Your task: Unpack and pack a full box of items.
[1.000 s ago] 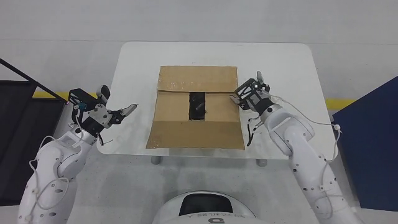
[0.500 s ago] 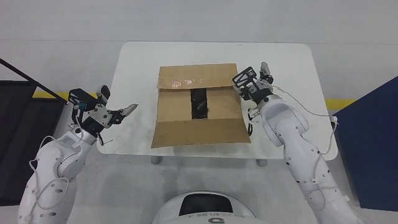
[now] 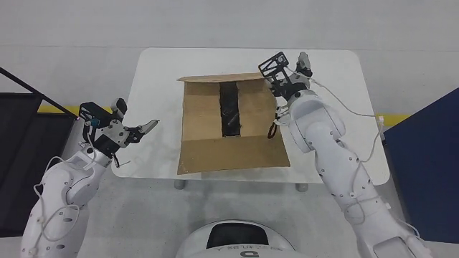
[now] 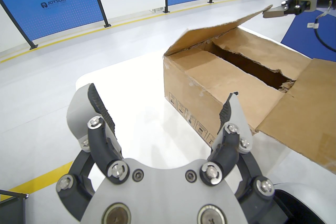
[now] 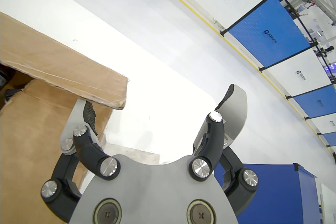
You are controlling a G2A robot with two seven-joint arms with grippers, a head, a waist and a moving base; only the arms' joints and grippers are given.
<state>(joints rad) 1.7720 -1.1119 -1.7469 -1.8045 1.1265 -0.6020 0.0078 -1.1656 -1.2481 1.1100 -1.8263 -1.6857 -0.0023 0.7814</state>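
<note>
Box flap point(image 5: 65, 70) higher — atop right pincer point(image 5: 160, 101)

We see a big work hall, like a test room in a factory. A long fence point(image 4: 52, 7) of blue and white panels on black posts closes off the space. The floor point(image 3: 229, 7) is pale and shiny, with a yellow line point(image 3: 387, 120) painted on it. A plain white table point(image 3: 158, 79) stands out on the open floor.
</note>
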